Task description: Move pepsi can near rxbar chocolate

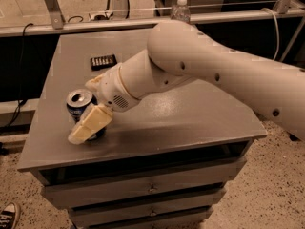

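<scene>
Straddling blue aluminium pepsi can, cream two-finger gripper open, not yet clamped. Can probably light, thin-walled, slick: squeeze mid-body gently. Dark flat rxbar chocolate beyond gripper.

There's just the one camera, set high on the drawer side of the worktop and tilted steeply down, facing across it toward the far rail and the water bottle. It stands close: the worktop fills most of the view, with the drawers below. The arm reaches in from the right edge, and its hand is at the near left, by the pepsi can.
</scene>
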{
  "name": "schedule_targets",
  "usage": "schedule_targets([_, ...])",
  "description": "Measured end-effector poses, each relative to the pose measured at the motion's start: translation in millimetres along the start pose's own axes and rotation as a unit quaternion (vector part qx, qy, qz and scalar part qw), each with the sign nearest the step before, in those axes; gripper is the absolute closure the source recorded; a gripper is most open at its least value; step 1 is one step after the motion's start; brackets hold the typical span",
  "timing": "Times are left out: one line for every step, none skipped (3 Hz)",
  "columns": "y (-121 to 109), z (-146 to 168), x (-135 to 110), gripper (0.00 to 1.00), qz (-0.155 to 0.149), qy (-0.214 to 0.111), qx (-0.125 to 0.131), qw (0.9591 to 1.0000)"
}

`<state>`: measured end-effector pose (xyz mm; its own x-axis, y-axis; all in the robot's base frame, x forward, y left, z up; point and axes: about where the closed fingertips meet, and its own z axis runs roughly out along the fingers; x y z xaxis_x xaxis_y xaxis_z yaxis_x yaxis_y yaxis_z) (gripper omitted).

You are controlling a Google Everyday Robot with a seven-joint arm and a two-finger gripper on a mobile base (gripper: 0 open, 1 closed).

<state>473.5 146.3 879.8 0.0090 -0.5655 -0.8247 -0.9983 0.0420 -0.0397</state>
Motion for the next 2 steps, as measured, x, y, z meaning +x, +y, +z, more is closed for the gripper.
schedule_targets([1.3, 6.8, -5.0, 0.39, 0.010, -0.009, 0.003, 0.9999])
schedule_targets([-1.8, 2.6, -8.0, 0.62, 0.017, -0.014, 0.014, 0.9997])
